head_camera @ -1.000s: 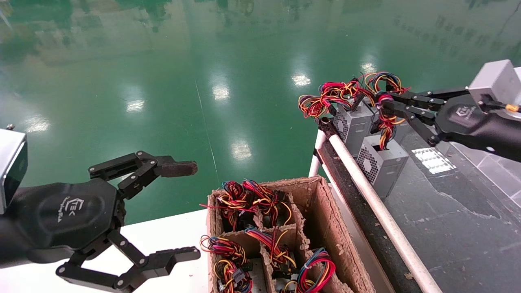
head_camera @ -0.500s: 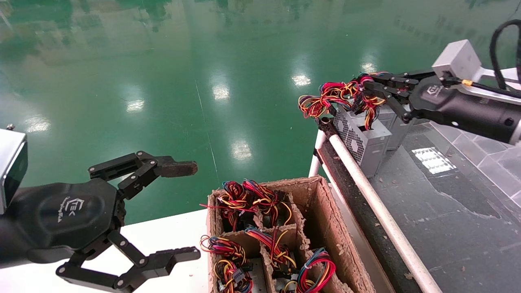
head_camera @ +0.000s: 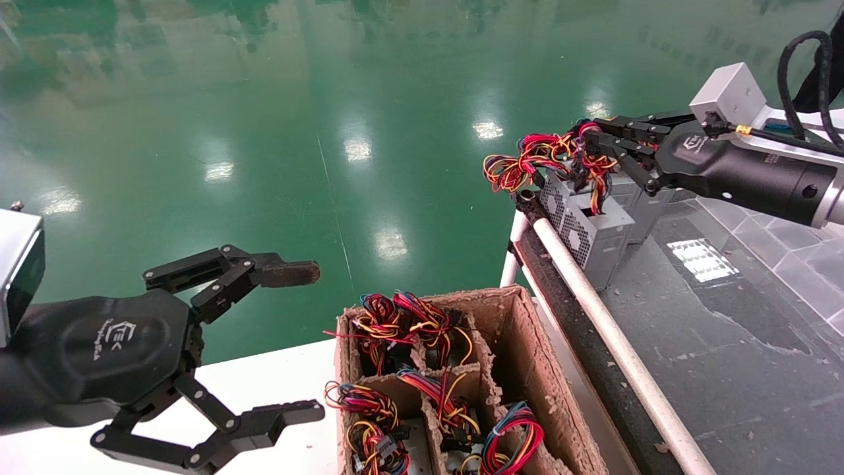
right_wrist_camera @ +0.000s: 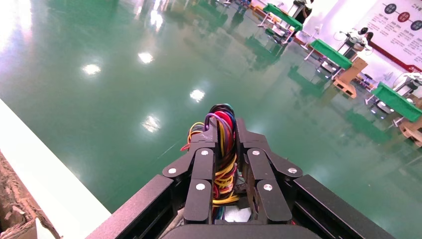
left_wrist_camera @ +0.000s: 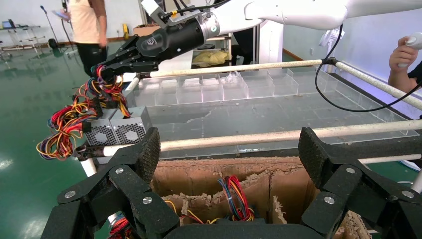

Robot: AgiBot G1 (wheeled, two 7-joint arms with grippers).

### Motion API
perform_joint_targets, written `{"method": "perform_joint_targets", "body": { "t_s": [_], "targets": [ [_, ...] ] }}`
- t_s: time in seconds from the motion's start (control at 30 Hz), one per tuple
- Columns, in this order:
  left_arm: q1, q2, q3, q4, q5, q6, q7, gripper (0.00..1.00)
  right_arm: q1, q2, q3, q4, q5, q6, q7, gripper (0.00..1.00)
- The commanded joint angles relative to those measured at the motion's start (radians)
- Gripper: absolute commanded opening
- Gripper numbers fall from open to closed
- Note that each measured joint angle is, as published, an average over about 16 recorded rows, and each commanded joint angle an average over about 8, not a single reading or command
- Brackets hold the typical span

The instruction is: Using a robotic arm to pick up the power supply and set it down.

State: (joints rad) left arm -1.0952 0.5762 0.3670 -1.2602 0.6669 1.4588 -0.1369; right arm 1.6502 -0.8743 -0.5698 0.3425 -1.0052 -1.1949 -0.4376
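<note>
Right gripper (head_camera: 597, 148): jointed black fingers clamped narrow on the looped wire bundle (right_wrist_camera: 225, 149), which rises straight above the supply. Supply (head_camera: 590, 232): grey perforated metal box with round fan grille, at the belt's (head_camera: 725, 343) far left corner against the white rail (head_camera: 613, 343). Left gripper (head_camera: 277, 343): parked, spread wide, farther off beside the cardboard crate (head_camera: 527, 369).

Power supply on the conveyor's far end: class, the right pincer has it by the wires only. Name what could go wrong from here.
1. The right pincer is shut on the wire bundle, not the power supply casing, so the wires might slip or strain if it lifts.
2. The box sits beside the white rail at the conveyor's edge; a swing could tip it over.
3. Its wires tangle with a neighbouring supply, which might drag along.
</note>
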Motion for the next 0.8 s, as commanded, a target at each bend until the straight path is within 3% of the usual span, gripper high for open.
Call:
{"method": "perform_joint_targets", "body": {
  "t_s": [0.03, 0.33, 0.53, 0.8],
  "targets": [
    [0.0, 0.0, 0.0, 0.0, 0.0, 0.0, 0.0, 1.0, 0.007, -0.002, 0.0, -0.017, 0.0, -0.009, -0.009, 1.0],
    [0.0, 0.0, 0.0, 0.0, 0.0, 0.0, 0.0, 1.0, 0.033, -0.004, -0.001, -0.07, -0.002, -0.038, -0.023, 1.0],
    [0.0, 0.0, 0.0, 0.0, 0.0, 0.0, 0.0, 1.0, 0.037, 0.004, 0.036, -0.09, 0.064, -0.112, -0.005, 1.0],
    [0.0, 0.0, 0.0, 0.0, 0.0, 0.0, 0.0, 1.0, -0.008, 0.026, 0.08, -0.02, 0.123, -0.167, 0.043, 1.0]
  ]
}}
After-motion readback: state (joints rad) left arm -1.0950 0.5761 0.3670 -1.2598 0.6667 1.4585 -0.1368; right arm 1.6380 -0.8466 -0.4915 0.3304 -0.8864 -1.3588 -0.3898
